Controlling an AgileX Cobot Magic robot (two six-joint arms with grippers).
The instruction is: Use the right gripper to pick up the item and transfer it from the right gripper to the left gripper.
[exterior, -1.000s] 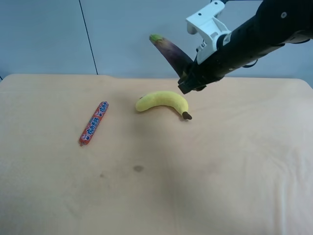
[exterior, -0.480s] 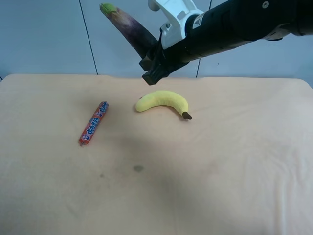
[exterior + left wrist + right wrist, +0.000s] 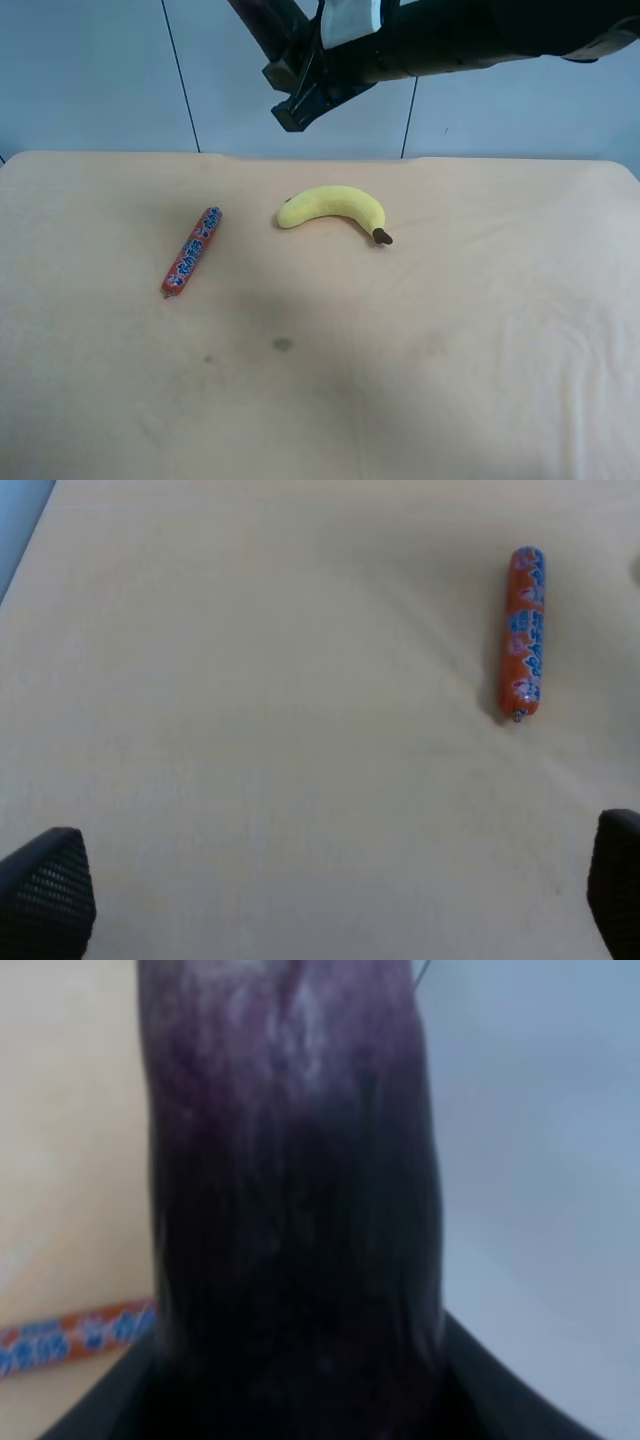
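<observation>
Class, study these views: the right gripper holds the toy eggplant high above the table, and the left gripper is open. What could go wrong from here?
1. The glossy dark purple toy eggplant is pinched near one end by the right gripper; it might pivot or slip, dropping near the yellow banana.
2. The open left gripper faces only the tan table and the red-and-blue sausage stick, so the handover may misalign.

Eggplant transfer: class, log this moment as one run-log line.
right hand: shut on eggplant, above table | left hand: open, empty | banana, sausage stick: on table
</observation>
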